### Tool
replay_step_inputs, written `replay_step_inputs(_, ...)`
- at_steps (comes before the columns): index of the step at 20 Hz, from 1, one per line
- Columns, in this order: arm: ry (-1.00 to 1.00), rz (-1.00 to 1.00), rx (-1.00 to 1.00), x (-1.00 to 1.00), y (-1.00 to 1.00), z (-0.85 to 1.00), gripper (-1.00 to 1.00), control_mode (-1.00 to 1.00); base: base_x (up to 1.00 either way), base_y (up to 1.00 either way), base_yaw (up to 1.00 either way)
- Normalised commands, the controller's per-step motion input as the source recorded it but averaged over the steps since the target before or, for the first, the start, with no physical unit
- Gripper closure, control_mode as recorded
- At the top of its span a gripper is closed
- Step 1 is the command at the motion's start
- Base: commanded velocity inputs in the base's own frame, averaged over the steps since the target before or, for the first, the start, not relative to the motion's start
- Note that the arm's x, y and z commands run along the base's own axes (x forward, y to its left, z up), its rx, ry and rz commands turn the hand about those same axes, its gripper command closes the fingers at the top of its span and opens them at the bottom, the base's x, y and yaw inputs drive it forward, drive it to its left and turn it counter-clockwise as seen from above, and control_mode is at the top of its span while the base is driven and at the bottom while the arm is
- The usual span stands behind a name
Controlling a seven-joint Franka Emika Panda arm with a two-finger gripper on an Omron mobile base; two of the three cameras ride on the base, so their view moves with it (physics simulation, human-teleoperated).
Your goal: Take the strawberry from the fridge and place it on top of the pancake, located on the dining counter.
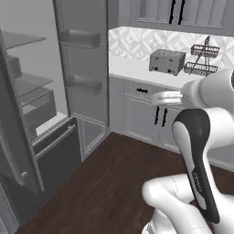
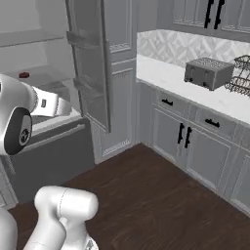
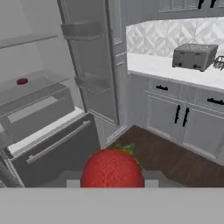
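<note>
Our jaws sit closed on the strawberry point(image 3: 112, 168), out in front of the open fridge point(image 3: 41, 109), where a small red item point(image 3: 22, 81) rests on a glass shelf. A toaster point(image 3: 194, 56) stands on the white tabletop point(image 3: 153, 65) above grey cabinets point(image 3: 183, 118) and a dark wood floor point(image 1: 109, 183).

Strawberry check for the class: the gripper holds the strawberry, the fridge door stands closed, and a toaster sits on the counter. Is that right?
One detail is wrong. The fridge door stands open, not closed: the hand view shows its shelves and drawers exposed. The rest holds: the gripper holds the strawberry, and the toaster sits on the counter.
</note>
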Motion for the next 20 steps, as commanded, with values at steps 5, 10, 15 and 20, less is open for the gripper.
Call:
replay_step_inputs(5,0.0,0.0,0.0,0.0,0.0,0.0,1.0,1.0,-0.37,0.08,-0.92)
replay_step_inputs(10,0.0,0.0,0.0,0.0,0.0,0.0,1.0,1.0,-0.29,0.0,-0.95)
replay_step_inputs(15,0.0,0.0,0.0,0.0,0.0,0.0,1.0,1.0,-0.21,0.0,-0.97)
replay_step_inputs(20,0.0,0.0,0.0,0.0,0.0,0.0,1.0,1.0,-0.07,0.0,-1.0)
